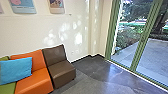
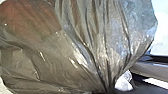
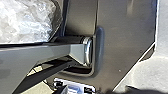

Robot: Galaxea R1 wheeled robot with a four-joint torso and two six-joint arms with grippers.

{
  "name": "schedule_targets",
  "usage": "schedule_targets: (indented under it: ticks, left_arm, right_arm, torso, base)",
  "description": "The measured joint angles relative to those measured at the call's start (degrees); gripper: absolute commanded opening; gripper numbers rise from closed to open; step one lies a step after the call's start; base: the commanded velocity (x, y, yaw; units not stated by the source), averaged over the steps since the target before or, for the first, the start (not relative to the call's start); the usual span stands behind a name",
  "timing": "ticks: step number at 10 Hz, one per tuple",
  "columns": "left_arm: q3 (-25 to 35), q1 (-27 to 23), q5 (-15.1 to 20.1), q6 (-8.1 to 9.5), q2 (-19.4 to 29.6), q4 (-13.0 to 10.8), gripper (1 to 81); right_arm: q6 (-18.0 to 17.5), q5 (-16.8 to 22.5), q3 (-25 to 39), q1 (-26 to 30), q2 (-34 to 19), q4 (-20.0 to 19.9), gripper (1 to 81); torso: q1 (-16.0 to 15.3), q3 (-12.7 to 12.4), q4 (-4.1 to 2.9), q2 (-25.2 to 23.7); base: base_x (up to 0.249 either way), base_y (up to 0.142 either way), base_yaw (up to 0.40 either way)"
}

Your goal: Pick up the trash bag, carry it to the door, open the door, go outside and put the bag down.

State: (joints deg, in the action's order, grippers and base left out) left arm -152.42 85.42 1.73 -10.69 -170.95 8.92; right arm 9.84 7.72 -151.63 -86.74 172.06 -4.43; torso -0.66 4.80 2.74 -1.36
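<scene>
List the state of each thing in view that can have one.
Trash bag: filled out, its neck drawn tightly together.
Green-framed glass: can't tell whether any panel is open.
Blue cushion: propped against the backrests.
Brown seat: unoccupied.
Orange seat: partly covered by the cushion.

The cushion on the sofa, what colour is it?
The cushion is light blue, clearest in the head view.

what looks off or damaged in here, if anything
Nothing stands out. The blue cushion leans across the green and orange seats, the trash bag shows no obvious tear, and the bright blotches on the wall look like sunlight, not stains.
</scene>
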Motion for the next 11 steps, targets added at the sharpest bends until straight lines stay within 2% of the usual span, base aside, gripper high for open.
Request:
schedule_targets:
  ticks: [3, 5, 11]
  left_arm:
    - [0.0, 0.02, -0.72, 0.0, 0.02, 0.0, 1.0]
    - [0.0, 0.0, -1.66, 0.0, 0.05, 0.0, 1.0]
    - [-0.01, 0.02, -1.66, 0.0, 0.02, 0.0, 1.0]
  right_arm:
    - [0.05, -3.84, -0.24, -0.09, -0.22, 0.68, 81.1]
    - [0.02, -4.22, -0.33, -0.26, -0.22, 0.73, 81.1]
    - [-0.34, -4.74, -0.94, -1.29, 0.88, 0.52, 81.1]
  torso:
    - [0.0, 0.0, 0.0, 0.0]
    - [0.0, 0.0, 0.0, 0.0]
    - [0.0, -0.02, 0.0, 0.0]
  base:
    - [0.0, 0.0, -0.132]
    - [0.0, 0.0, -0.137]
    - [0.0, 0.0, -0.169]
